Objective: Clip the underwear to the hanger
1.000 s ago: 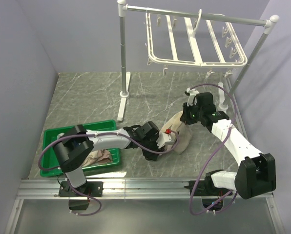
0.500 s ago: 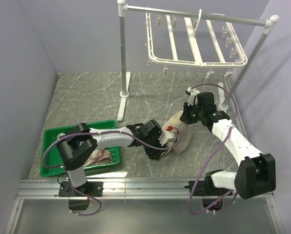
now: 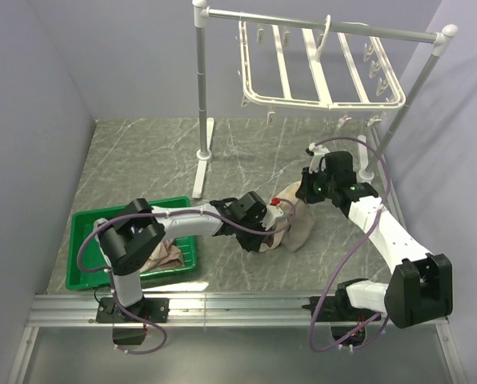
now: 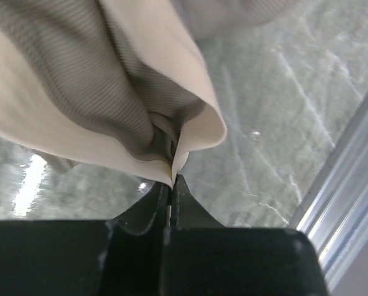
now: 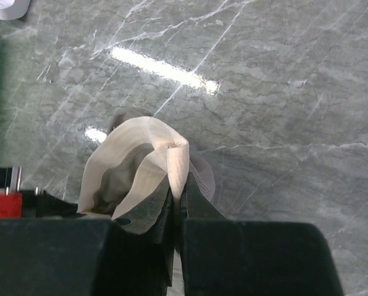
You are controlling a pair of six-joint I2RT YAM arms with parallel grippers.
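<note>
The counter (image 3: 142, 160) is carrying everything, and the hanger (image 3: 326, 102) is hanging above its far side with nothing clipped on yet. The right arm (image 3: 374, 220) is reaching in from the hanger's near right, the left arm (image 3: 182, 224) from its near left. The underwear (image 3: 298, 228) is sagging between them, well short of the hanger. Both pairs of jaws are pinching shut on its beige waistband. Since a second ago, the left arm's jaws are sitting nearer the hanger and the cloth is bunching narrower. By my judgement the two-point hold is settling and opening both pairs of jaws again is next.
</note>
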